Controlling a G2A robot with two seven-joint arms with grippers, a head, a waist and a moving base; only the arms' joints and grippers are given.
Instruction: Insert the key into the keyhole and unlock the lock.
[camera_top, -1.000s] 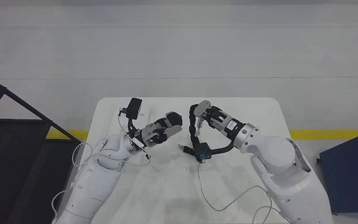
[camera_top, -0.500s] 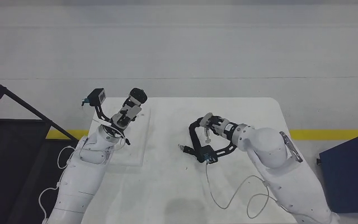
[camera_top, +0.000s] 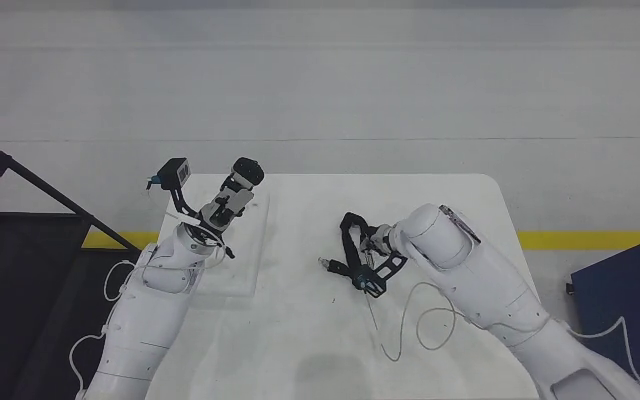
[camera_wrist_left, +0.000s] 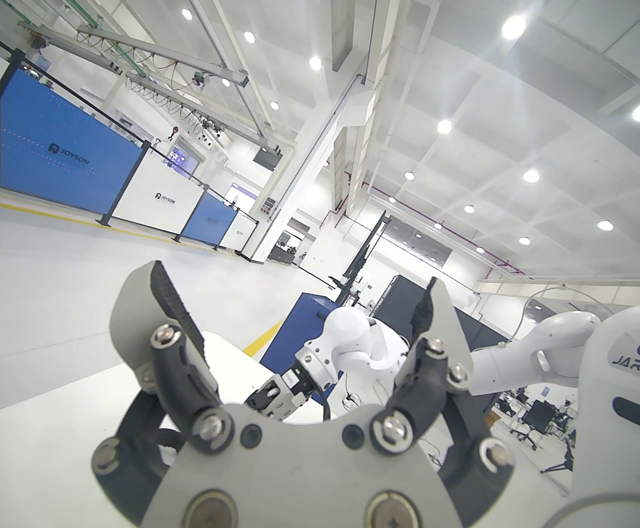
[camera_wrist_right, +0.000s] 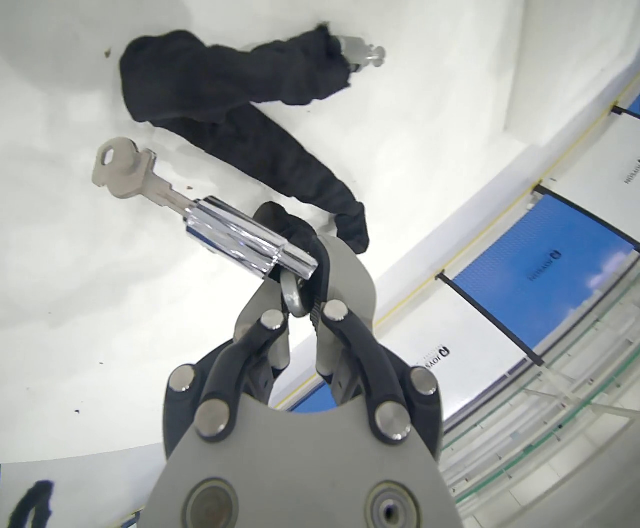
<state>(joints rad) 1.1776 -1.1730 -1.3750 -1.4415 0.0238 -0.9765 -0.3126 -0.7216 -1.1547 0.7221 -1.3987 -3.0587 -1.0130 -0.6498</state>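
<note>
Chrome lock (camera_wrist_right: 247, 242), key (camera_wrist_right: 127, 172) inserted, clamped by right gripper (camera_wrist_right: 299, 282) in wrist view.

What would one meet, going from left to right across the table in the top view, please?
In order: left tool, open → loose metal end of the chain → right tool, shut on the lock.
</note>
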